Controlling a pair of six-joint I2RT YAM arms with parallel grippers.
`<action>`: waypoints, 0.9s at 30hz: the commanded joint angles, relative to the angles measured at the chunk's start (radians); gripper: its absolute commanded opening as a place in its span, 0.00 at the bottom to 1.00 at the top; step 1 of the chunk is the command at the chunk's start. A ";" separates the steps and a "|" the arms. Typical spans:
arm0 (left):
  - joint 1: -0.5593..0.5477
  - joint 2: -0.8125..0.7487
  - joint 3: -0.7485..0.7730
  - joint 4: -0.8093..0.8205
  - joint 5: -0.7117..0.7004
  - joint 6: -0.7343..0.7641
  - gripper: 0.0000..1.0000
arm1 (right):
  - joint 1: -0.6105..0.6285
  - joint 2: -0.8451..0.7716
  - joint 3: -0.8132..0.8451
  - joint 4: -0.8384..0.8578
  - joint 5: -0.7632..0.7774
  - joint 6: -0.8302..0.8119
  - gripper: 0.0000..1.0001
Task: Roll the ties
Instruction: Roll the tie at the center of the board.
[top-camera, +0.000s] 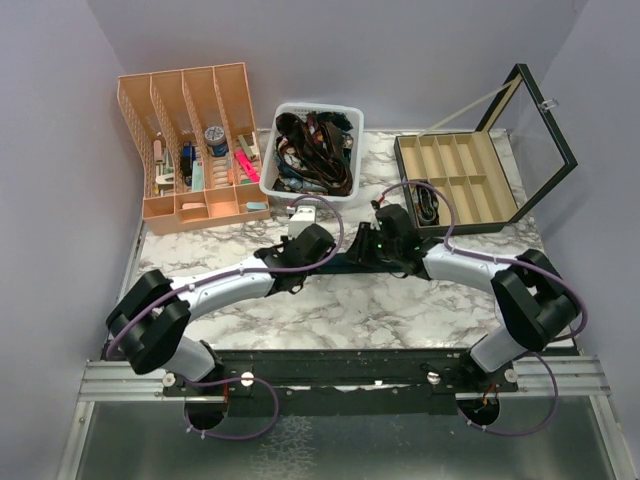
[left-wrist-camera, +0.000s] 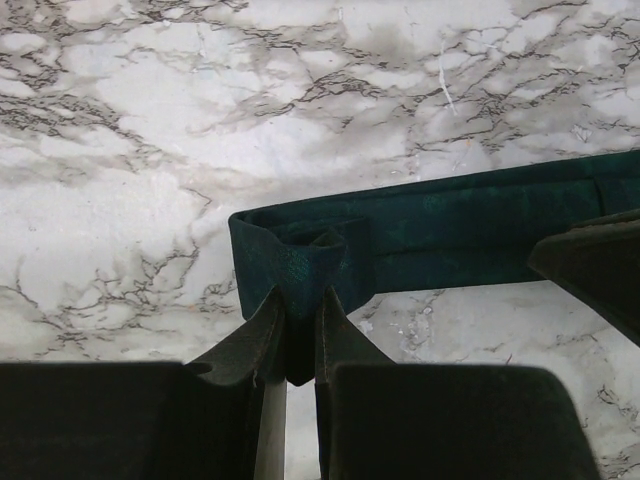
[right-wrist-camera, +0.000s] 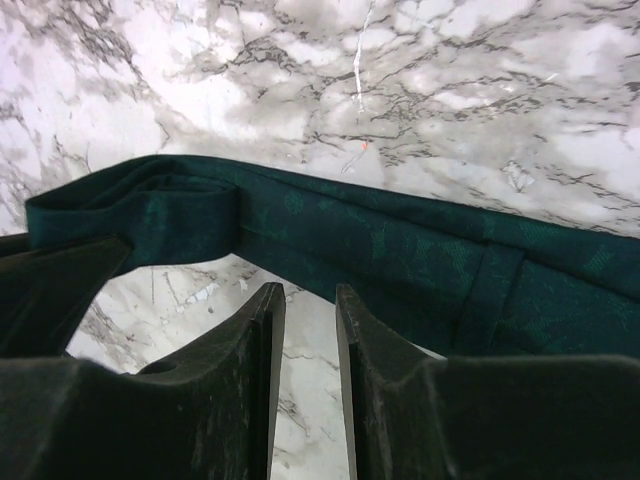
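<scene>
A grey-veined marble tabletop (top-camera: 330, 310) sits between lavender walls, with a white basket (top-camera: 310, 150) of tangled dark straps at the back. Across the table's middle lies a dark teal tie (left-wrist-camera: 450, 235) — flat, faintly patterned, its left end folded back on itself into a small loop. The left gripper (left-wrist-camera: 300, 300) reaches in low from the left and pinches that folded end, jaws closed on the fabric. The right gripper (right-wrist-camera: 310, 295) faces it from the other side, tilted down over the strip — its jaws stand narrowly apart, tips at the tie's edge, marble showing between them.
</scene>
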 joint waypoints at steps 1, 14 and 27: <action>-0.030 0.055 0.056 -0.010 -0.051 -0.001 0.00 | -0.025 -0.038 -0.027 0.048 0.011 0.010 0.32; -0.074 0.173 0.164 -0.006 -0.036 0.038 0.00 | -0.063 0.113 -0.007 0.033 -0.090 0.018 0.27; -0.115 0.302 0.278 0.018 0.014 0.084 0.01 | -0.078 0.121 -0.047 0.067 -0.089 0.029 0.27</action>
